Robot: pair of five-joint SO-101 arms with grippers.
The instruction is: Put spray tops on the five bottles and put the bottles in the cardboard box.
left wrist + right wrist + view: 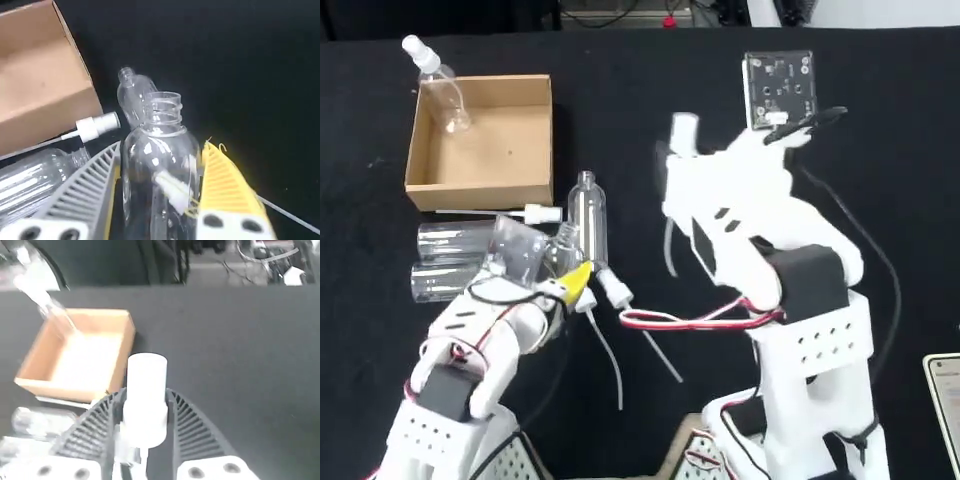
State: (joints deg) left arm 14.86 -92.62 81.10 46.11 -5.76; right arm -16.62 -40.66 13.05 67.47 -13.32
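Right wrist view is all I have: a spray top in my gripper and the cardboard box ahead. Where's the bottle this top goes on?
Observer: The left gripper is shut on an open bottle with a bare threaded neck, ready for your spray top.
Operator: Where is that from the box?
Observer: In the high view it is on the near side of the cardboard box, by the corner closest to your arm.
Operator: Any other uncapped bottle close by?
Observer: Yes, a second bottle lies flat beside it, with its open neck pointing away from the arms' bases.
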